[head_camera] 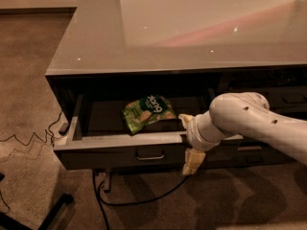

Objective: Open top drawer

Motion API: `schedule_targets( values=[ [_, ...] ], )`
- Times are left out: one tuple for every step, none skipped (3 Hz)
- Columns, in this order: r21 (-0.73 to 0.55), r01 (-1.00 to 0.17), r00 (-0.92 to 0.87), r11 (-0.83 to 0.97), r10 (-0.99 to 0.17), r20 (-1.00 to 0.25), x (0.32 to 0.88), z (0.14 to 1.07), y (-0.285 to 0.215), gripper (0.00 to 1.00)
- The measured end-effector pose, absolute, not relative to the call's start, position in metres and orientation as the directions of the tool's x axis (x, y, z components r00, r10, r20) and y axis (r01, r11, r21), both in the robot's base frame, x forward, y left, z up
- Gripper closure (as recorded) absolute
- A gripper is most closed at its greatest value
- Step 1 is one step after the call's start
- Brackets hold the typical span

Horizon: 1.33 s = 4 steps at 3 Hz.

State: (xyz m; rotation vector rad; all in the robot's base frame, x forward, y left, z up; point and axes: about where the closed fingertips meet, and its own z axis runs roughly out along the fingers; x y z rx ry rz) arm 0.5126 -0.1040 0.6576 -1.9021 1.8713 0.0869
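Wide dark grey top drawer (115, 155) stood pulled out, crumpled green snack bag (146, 111) lying inside. Cream two-finger gripper (188, 142) straddled its front panel, fingers (193, 161) spread.

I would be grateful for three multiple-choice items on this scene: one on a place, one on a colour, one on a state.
1. Where is the gripper relative to the top drawer?
A. At its front, right of the handle
B. At its left end
C. Far above it

2. What colour is the snack bag?
A. Red
B. Green
C. Blue

3. What state is the top drawer in?
A. Fully shut
B. Pulled open
C. Taken out and on the floor

Answers:
1 A: the gripper sits at the front panel, just right of the handle.
2 B: the packet is mainly green.
3 B: the drawer's inside shows, with the snack bag lying in it.
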Motion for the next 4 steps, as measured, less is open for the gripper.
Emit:
schedule_targets(
  values=[
    [-0.301,-0.952,0.159,-0.055,-0.929,-0.333,0.509,0.656,-0.104,0.00],
    [-0.304,-0.951,0.161,-0.059,-0.932,-0.324,0.516,0.660,-0.090,0.00],
    [-0.296,-0.953,0.159,-0.069,-0.943,-0.291,0.503,0.658,-0.088,0.00],
    [-0.268,-0.961,0.143,-0.074,-0.959,-0.247,0.485,0.650,-0.098,0.00]
  ],
)
